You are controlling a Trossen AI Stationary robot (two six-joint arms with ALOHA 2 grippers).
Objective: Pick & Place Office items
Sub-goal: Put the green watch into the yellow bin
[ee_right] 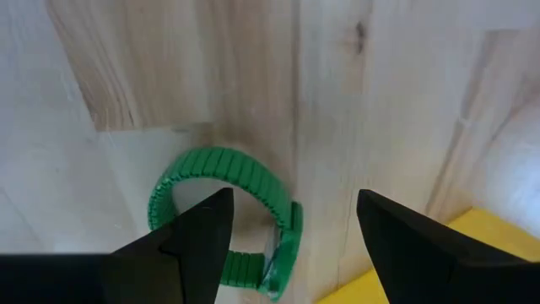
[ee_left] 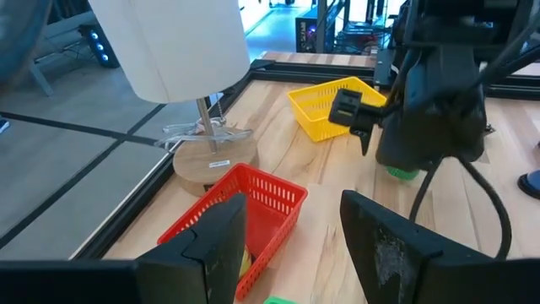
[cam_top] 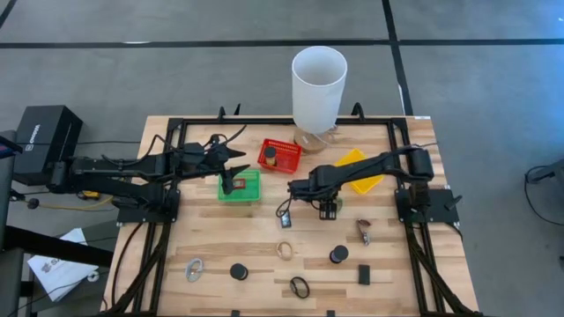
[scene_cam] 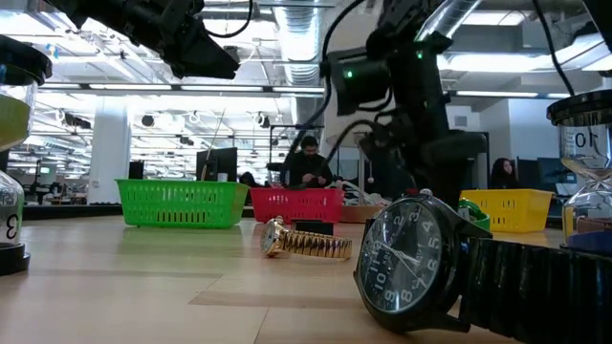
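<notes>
Right gripper [ee_right: 287, 232] hangs jaws spread over a green watch [ee_right: 224, 215] beside the yellow basket [cam_top: 359, 169]. Left gripper [ee_left: 291, 245], also spread, hovers near the red basket [cam_top: 279, 155]. Most items [cam_top: 291, 251] lie loose on the table [cam_top: 264, 229]; plenty left, I'd say.

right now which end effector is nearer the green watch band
Right. The right end effector hangs open directly over the green watch band on the table; the left end effector, also open, is away over the green basket.
</notes>
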